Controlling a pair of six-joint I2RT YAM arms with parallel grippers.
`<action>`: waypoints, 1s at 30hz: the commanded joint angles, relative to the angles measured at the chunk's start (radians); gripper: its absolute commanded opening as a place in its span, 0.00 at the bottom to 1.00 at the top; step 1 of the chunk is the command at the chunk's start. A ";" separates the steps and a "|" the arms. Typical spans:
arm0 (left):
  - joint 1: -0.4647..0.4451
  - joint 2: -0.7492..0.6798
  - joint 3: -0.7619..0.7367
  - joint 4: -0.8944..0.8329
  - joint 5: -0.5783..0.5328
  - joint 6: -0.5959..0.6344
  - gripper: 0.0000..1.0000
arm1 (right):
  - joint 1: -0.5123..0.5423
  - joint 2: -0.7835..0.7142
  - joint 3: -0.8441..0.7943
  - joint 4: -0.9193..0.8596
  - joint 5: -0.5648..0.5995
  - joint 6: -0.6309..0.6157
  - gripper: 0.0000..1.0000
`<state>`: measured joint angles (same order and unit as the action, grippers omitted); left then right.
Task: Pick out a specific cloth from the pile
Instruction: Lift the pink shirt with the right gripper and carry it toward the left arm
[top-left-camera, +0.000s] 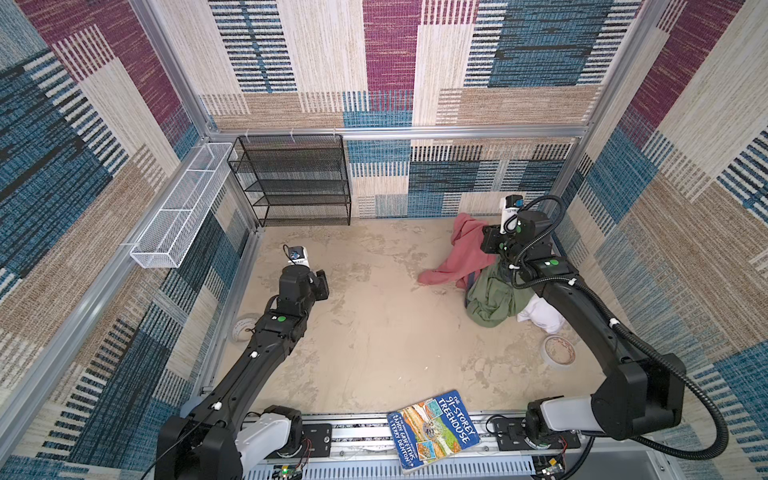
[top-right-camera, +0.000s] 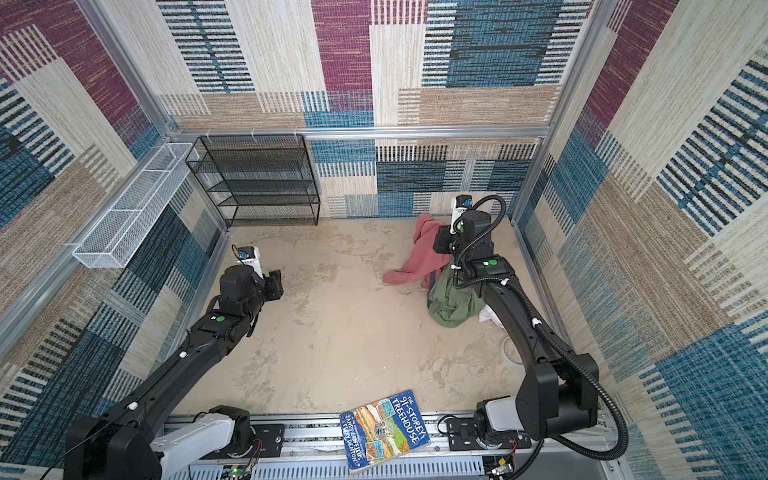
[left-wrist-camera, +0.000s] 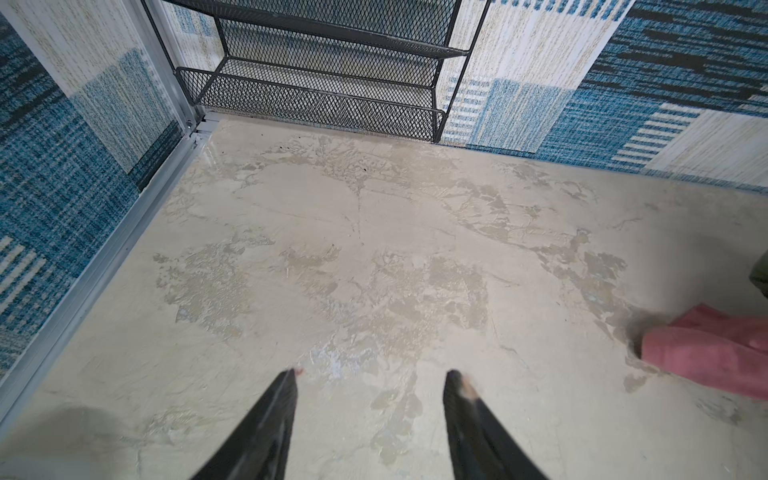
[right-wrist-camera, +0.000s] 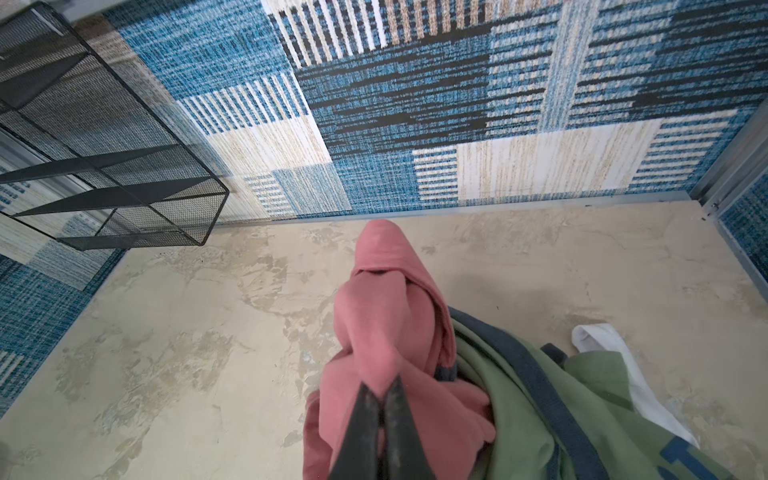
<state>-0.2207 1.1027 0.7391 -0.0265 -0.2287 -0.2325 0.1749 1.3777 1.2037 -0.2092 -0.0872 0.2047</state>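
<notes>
At the far right corner of the bench (top-left-camera: 374, 332), the right pincer (right-wrist-camera: 384, 384) has its jaws together, clamped on a fold of the salmon-pink cloth (top-left-camera: 457, 257).

Findings:
1. The cloth hangs from that grip. One end peaks toward the back wall. Its free tail slopes down and rests on the bare bench toward the centre, in both top views.
2. The long axis runs from the raised peak by the back wall down to that tail, slanting toward the left arm's side.
3. The cloth is not clear of the pile (top-left-camera: 498, 307). In the right wrist view a dark grey-blue band lies across the olive-green garment (right-wrist-camera: 582, 395), and the pink fabric touches it. The white cloth (right-wrist-camera: 615, 357) lies just beside, on the right side of the olive-green garment.
4. The left pincer (left-wrist-camera: 374, 374) has its jaws apart and holds nothing. It hovers over bare bench near the black mesh shelf (left-wrist-camera: 324, 91), well apart from the pile. Only the cloth's tail shows at the edge of its wrist view.

Assessment: the right arm is the nearer and has the hold. Separation looks likely to depend on drawing the cloth along its axis, away from the olive-green garment and toward the open centre. The banded end may drag that garment along.
</notes>
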 joint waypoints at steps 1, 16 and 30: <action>0.000 -0.006 0.011 -0.010 0.004 0.005 0.60 | -0.002 -0.005 0.031 0.038 -0.033 0.012 0.00; 0.000 -0.016 0.018 -0.018 0.002 0.000 0.60 | -0.002 -0.001 0.124 0.012 -0.097 0.011 0.00; 0.000 -0.026 0.023 -0.020 0.002 -0.007 0.60 | -0.002 0.024 0.246 -0.015 -0.207 0.016 0.00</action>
<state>-0.2207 1.0809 0.7490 -0.0414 -0.2287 -0.2329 0.1707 1.3983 1.4197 -0.2588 -0.2535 0.2119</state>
